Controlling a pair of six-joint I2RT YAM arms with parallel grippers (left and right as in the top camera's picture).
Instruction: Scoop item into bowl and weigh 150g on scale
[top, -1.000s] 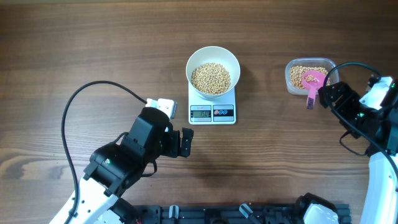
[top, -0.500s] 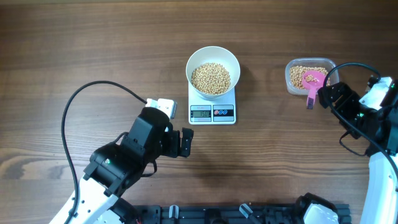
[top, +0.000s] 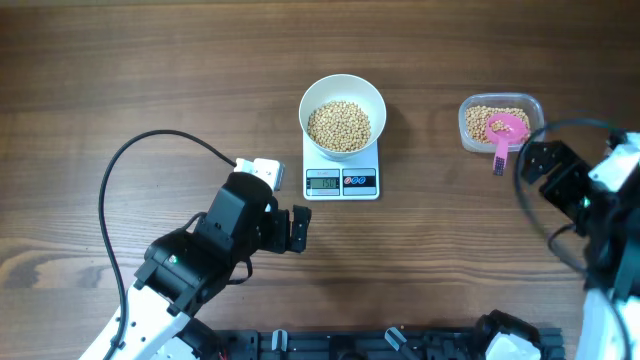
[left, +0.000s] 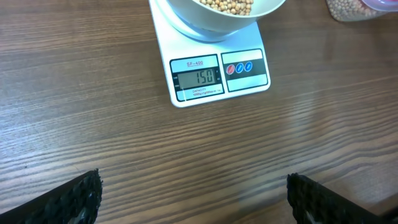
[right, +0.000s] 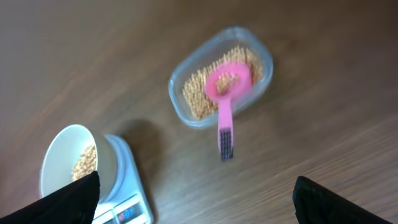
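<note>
Beans fill the bowl on the scale, apart from the spread left end effector and spread right end effector.

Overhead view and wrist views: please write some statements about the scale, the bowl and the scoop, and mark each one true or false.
The bowl stands on the scale. True.
The scale's display reads 150. True.
The bowl is empty. False: it holds beans.
The pink scoop lies in the bowl. False: it lies in the clear tub, handle over the rim.
The right gripper holds the scoop. False: it is open, apart from it.
</note>
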